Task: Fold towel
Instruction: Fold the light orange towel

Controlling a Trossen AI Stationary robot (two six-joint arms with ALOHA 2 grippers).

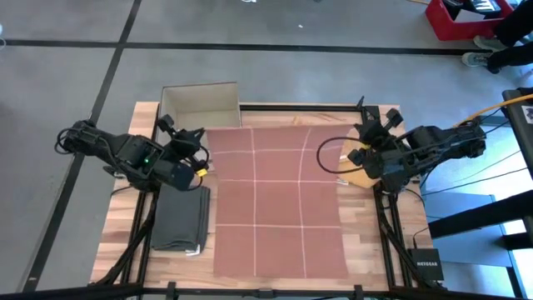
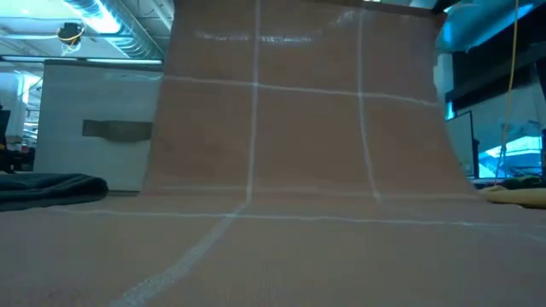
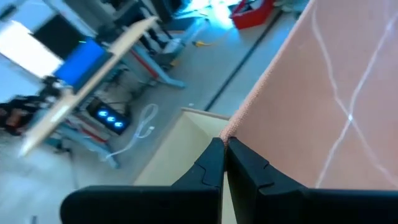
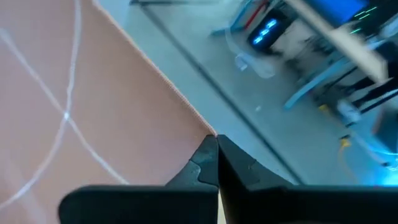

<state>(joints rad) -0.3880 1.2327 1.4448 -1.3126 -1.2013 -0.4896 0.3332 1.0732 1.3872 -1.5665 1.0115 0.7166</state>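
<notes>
towel (image 1: 275, 200) lies at table centre, far edge lifted toward 12 o'clock. left gripper (image 3: 224, 148) and right gripper (image 4: 214, 144) each clenched on a far corner. recommend drawing both corners level toward 6 o'clock, keeping edge taut.

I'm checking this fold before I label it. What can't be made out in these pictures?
- Low view: the lifted towel fills the picture, hiding both arms.
- High view: the left gripper and right gripper are too small to show their hold; only the wrist views show jaws shut on corners.
- Box: contents hidden, top cut off.
</notes>
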